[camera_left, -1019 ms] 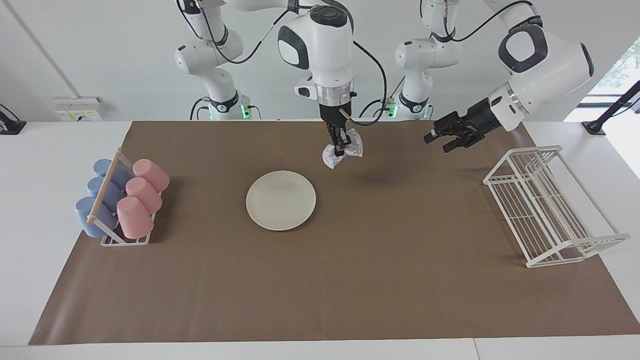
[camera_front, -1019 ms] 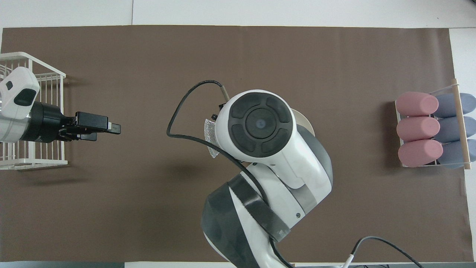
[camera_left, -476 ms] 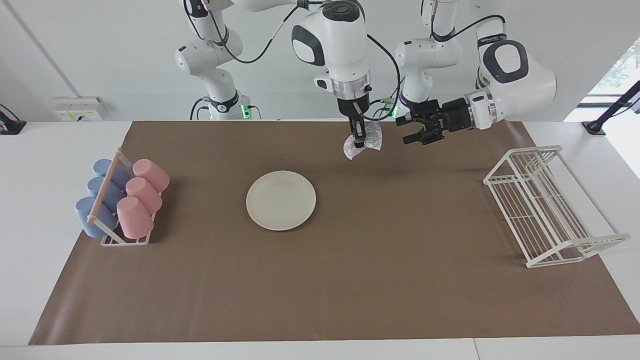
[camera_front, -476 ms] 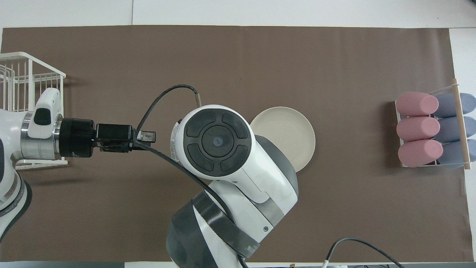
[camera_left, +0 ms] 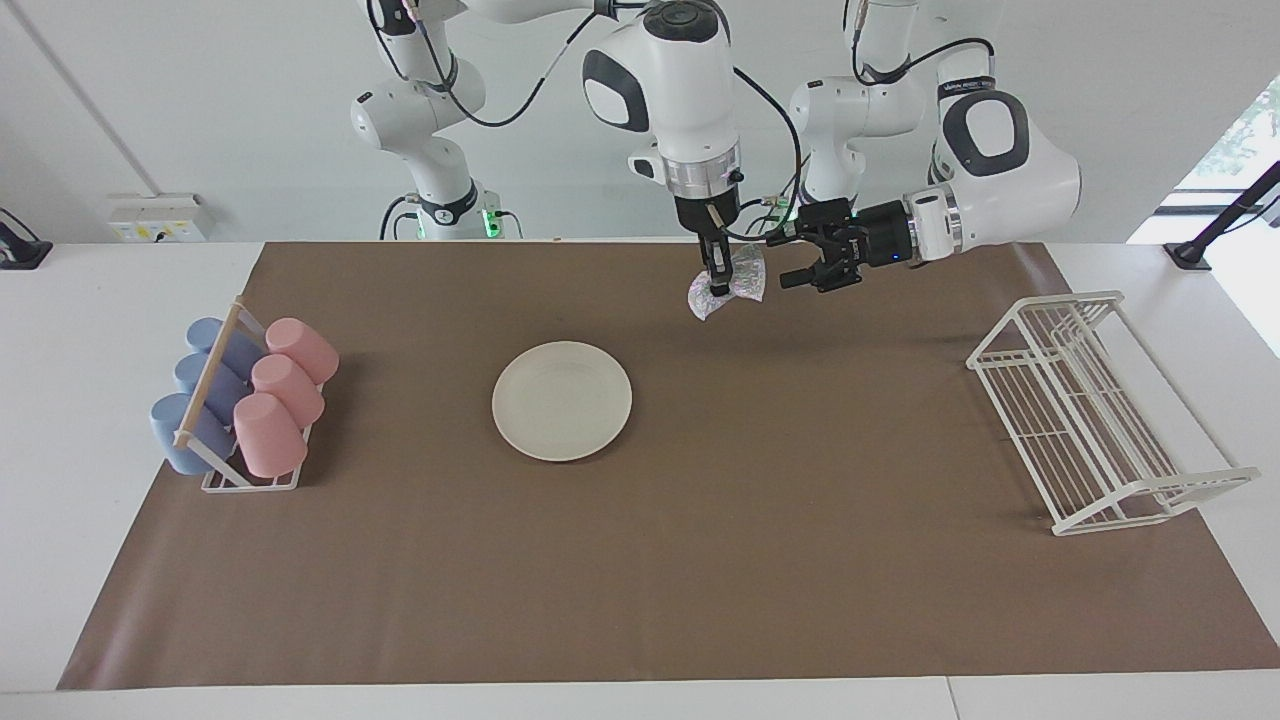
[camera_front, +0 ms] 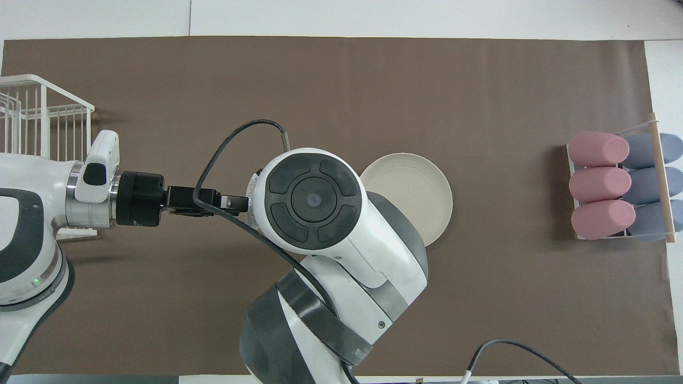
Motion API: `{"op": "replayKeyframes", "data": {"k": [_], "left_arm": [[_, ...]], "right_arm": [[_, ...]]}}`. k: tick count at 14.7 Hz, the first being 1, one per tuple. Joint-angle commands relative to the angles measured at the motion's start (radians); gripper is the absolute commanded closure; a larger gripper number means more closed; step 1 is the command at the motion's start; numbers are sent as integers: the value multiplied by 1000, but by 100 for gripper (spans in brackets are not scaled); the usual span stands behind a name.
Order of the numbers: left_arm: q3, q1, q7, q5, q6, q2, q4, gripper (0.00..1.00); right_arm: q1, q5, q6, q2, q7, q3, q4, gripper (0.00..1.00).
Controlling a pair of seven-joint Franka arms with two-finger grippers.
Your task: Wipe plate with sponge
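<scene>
The cream-white plate lies flat near the middle of the brown mat, partly covered by the right arm's wrist in the overhead view. The crinkled silvery sponge hangs in the air over the mat, nearer the robots than the plate. My right gripper points straight down and is shut on it. In the overhead view only a sliver of the sponge shows beside that wrist. My left gripper lies level, open, its fingertips right at the sponge's edge; whether they touch it I cannot tell.
A wire rack of pink and blue cups stands at the right arm's end of the mat. A white wire dish rack stands at the left arm's end. A black cable loops off the right wrist.
The right gripper rose and carried the sponge toward the left arm's end, then held still. The left gripper swung in from near the dish rack up to the sponge's edge.
</scene>
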Motion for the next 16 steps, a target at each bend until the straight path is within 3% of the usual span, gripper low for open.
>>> {"op": "replayKeyframes", "data": {"k": [1,3,6,9,11,16], "left_arm": [[6,-28,31,-17,30,15,8,0],[6,-30,31,-17,36,16,8,14],[6,-30,30,-19,43,21,14,50],[3,-39,25,-36,66,21,15,75],[3,-59,18,-47,91,21,15,100],[3,-59,-13,-47,85,21,15,100]], "right_arm": [[-10,-6,8,9,-15,6,8,100],[-15,-8,7,9,-25,6,8,100],[-15,-9,7,9,-28,6,5,100],[-16,-9,5,9,-38,6,5,100],[-16,-9,5,9,-38,6,3,100],[-21,-9,1,9,-41,6,-3,100]]}}
